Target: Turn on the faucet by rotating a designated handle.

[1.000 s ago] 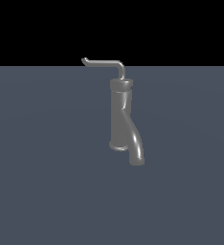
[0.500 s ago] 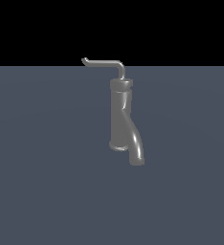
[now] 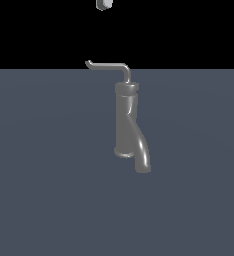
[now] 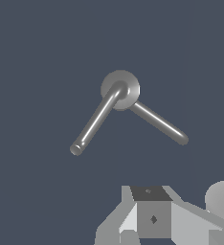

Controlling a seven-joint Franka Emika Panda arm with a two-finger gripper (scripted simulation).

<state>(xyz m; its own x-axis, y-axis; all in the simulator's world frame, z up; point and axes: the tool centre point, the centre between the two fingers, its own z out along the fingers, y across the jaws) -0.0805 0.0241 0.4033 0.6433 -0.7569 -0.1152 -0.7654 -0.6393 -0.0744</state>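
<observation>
Well below the claw (image 3: pixel 104 4), which is poking into the exterior view's top edge with its fingers too cropped to tell apart from together, the handle (image 3: pixel 109 65) is reaching out sideways, topping the upright faucet (image 3: pixel 127 125) standing on the grey floor (image 3: pixel 39 175).

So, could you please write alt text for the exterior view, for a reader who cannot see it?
A grey metal faucet stands upright on a flat dark grey surface, its thick spout curving down. A thin handle reaches from its top toward the exterior view's left. A small pale part of the gripper shows at the top edge, well above it.
</observation>
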